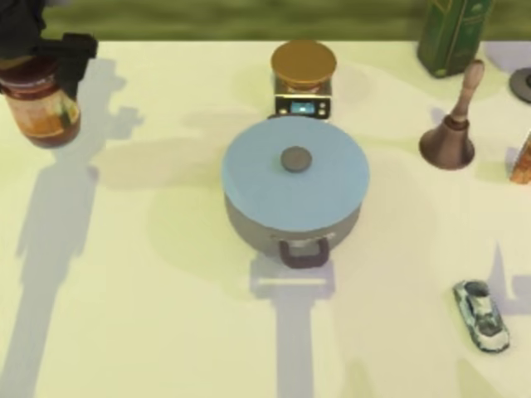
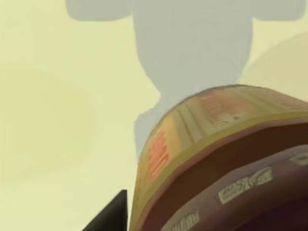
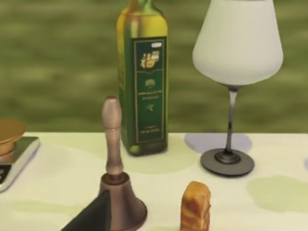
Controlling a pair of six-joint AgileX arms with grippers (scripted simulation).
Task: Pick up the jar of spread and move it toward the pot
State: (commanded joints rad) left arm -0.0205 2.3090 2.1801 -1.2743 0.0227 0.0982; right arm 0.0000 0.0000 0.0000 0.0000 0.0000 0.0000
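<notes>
My left claw (image 1: 37, 58), at ten o'clock from the pot (image 1: 294, 195), grips the jar of spread (image 1: 43, 108) by its lid, above the bench (image 1: 149, 290).

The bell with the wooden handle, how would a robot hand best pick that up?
Probably by its handle, from above. The bell stands upright, and its slim wooden handle rises straight from the wide flared base, so two fingers could close on it from either side. The flared body looks too broad and sloped for a sure hold. The bottle behind it stands apart.
</notes>
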